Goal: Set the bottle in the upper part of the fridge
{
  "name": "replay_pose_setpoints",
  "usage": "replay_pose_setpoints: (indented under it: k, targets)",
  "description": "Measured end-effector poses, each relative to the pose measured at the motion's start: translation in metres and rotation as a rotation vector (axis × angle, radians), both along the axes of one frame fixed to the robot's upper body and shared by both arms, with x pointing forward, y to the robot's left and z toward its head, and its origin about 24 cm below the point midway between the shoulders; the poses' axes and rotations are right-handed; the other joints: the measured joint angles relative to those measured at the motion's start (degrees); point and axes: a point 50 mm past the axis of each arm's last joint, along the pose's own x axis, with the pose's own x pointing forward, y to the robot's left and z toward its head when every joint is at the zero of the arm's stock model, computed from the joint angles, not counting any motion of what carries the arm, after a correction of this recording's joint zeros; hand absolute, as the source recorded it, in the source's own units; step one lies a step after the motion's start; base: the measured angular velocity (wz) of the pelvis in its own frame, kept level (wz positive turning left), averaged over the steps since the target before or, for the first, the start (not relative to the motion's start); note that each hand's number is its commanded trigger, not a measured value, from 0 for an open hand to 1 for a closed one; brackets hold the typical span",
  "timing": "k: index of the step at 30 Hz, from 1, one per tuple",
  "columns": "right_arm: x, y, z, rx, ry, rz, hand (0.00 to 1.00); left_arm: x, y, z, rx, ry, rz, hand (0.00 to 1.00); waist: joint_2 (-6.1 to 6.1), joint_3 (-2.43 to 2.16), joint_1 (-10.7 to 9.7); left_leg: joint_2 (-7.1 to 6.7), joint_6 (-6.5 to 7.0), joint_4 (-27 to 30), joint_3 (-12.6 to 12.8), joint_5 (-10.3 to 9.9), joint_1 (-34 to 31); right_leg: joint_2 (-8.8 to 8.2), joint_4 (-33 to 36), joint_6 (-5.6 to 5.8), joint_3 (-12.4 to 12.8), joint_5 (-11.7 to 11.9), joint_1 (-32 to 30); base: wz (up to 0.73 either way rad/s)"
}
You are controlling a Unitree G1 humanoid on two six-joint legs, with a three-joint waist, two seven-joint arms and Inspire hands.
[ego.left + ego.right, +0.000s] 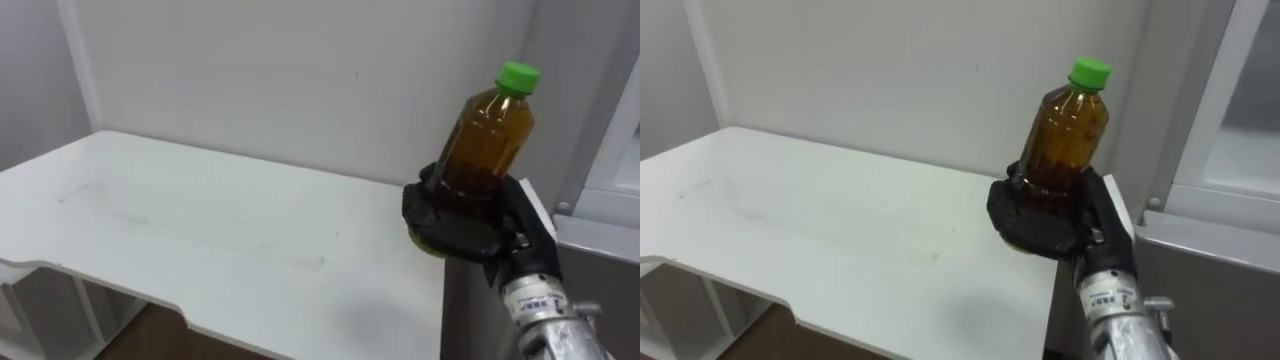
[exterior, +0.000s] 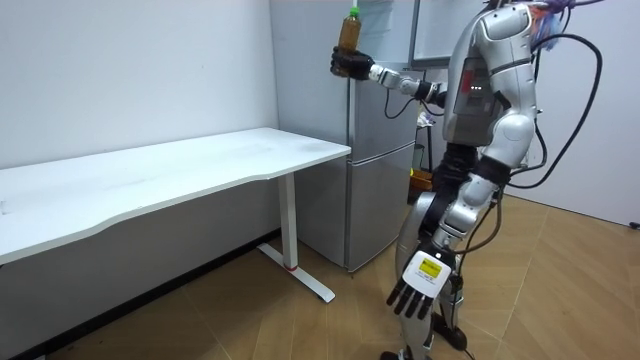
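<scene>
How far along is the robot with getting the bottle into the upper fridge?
Picked up: the green-capped brown plastic bottle sits in the right hand, held high near the white table. Left: putting it into the grey fridge. The left hand hangs open.

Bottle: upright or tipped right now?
Upright, slightly tilted: the bottle has its green cap up, base gripped in the right robot hand.

White table: top wide and flat, few faint grey marks near middle. Front edge has curved cut-in at near left corner. White leg under table end toward room view's right, long foot flat on floor, small red spot at its base. Pale grey wall directly behind table. Wood-pattern floor, light brown.
</scene>
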Motion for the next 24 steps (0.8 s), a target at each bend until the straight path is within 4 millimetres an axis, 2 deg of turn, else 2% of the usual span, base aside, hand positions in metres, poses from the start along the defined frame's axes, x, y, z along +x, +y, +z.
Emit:
replay_pose_setpoints:
  k: [5,15,16,21,24]
  targets:
    - [-0.004,-0.014,0.019,0.022,-0.076,-0.024,1.0,-0.007,0.002,0.0,0.005,0.012,0.028,0.0,-0.19,0.08,-0.93,0.18,0.0,-0.49,1.13,-0.03,0.52,0.02,0.0,0.0,0.9,0.01,0.08,-0.09]
    - [-0.009,-0.033,0.035,-0.014,-0.129,-0.077,1.0,-0.008,0.006,0.001,0.01,0.01,0.042,0.0,-0.57,0.09,-3.99,0.45,0.0,-1.4,2.76,-0.03,1.98,0.06,0.09,0.02,2.52,0.02,0.27,-0.09]
    - [-0.011,-0.037,0.04,-0.032,-0.148,-0.087,1.0,-0.008,0.006,0.001,0.011,0.009,0.041,0.0,-0.7,0.12,-4.7,0.45,0.0,-1.43,2.81,-0.03,1.92,0.06,0.11,0.02,2.58,0.02,0.06,-0.05]
    - [-0.023,-0.049,0.064,-0.057,-0.243,-0.131,1.0,-0.009,0.008,0.001,0.019,0.006,0.056,0.0,-1.95,0.03,-5.15,0.73,-0.04,-1.82,4.43,-0.06,2.32,0.17,0.14,0.01,4.26,0.03,-0.61,-0.15]
    - [-0.025,-0.051,0.067,-0.05,-0.254,-0.135,1.0,-0.008,0.01,0.002,0.023,0.002,0.064,0.0,-2.29,-0.01,-5.54,0.96,-0.09,-1.83,5.07,-0.5,3.46,0.4,-0.01,0.02,5.22,0.05,0.13,-0.17]
